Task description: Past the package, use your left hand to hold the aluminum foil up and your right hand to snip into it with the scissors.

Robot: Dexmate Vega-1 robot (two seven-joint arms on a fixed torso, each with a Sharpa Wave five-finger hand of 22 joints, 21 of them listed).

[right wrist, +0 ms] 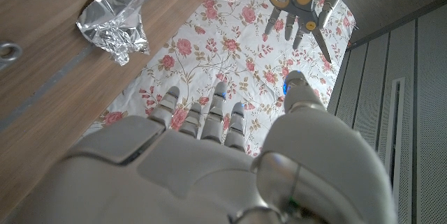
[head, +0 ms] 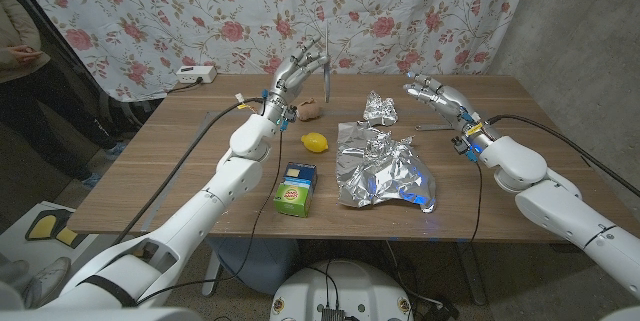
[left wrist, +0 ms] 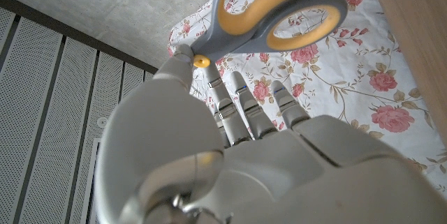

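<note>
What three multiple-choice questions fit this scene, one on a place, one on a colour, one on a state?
1. Where is the lemon?
A) left of the foil, behind the box
B) on the box
C) at the table's right edge

2. What colour are the scissors' handles?
A) red
B) yellow and grey
C) green

3. What is the right robot hand doing?
A) holding the scissors
B) holding the foil
C) holding nothing

Answers: A, the lemon lies on bare wood there; B, the left wrist view shows it; C, its fingers are spread and empty.
</note>
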